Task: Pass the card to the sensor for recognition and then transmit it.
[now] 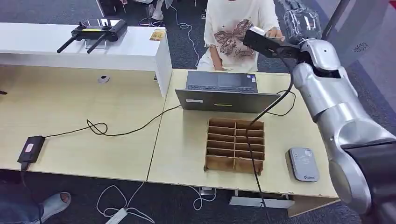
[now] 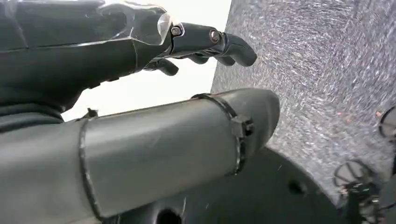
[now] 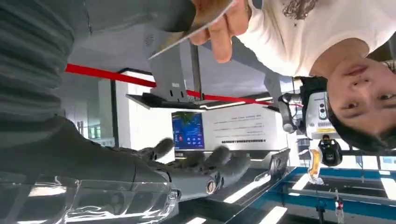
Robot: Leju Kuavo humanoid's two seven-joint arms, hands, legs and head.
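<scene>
The right hand (image 3: 187, 170), raised at about 1 o'clock over the desk (image 1: 187, 154), has its fingers (image 3: 219, 156) wide and empty; the card (image 3: 191, 28) lies just beside them in a person's hand (image 3: 224, 23). The sensor (image 1: 303, 164) sits at 4 o'clock.

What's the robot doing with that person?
The robot's right hand is lifted up toward a person in a white shirt who is behind the desk. That person's hand is pinching a card right by the robot's thumb, so a hand-over seems to be under way; who is giving it I cannot tell. The grey card sensor lies on the desk beside a wooden sorting box and a laptop. The robot's left hand hangs down with nothing in it.
</scene>
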